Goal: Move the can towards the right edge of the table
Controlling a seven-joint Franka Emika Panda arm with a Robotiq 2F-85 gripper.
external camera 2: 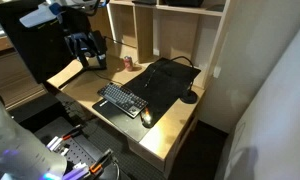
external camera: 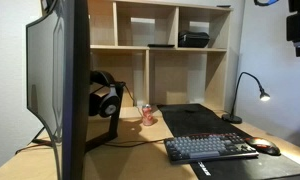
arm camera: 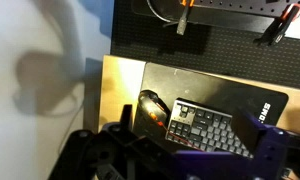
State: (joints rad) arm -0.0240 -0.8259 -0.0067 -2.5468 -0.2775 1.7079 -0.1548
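The small pink-red can (external camera: pixel 147 114) stands upright on the light-wood table (external camera: pixel 140 140), just off the back corner of the black mat (external camera: pixel 195 122) and beside the headphones' stand. It also shows in an exterior view (external camera 2: pixel 128 63) near the shelf unit. My gripper (external camera: pixel 298 30) hangs high above the table, far from the can. In the wrist view its two dark fingers (arm camera: pixel 180 160) are spread wide with nothing between them, over the keyboard and mouse. The can is out of the wrist view.
A keyboard (external camera: pixel 210 148) and mouse (external camera: pixel 265 148) lie on the mat. Headphones on a stand (external camera: pixel 105 98) and a large monitor (external camera: pixel 60 80) stand beside the can. A black desk lamp (external camera: pixel 245 95) stands at the far side. A pale shelf unit (external camera: pixel 180 50) backs the table.
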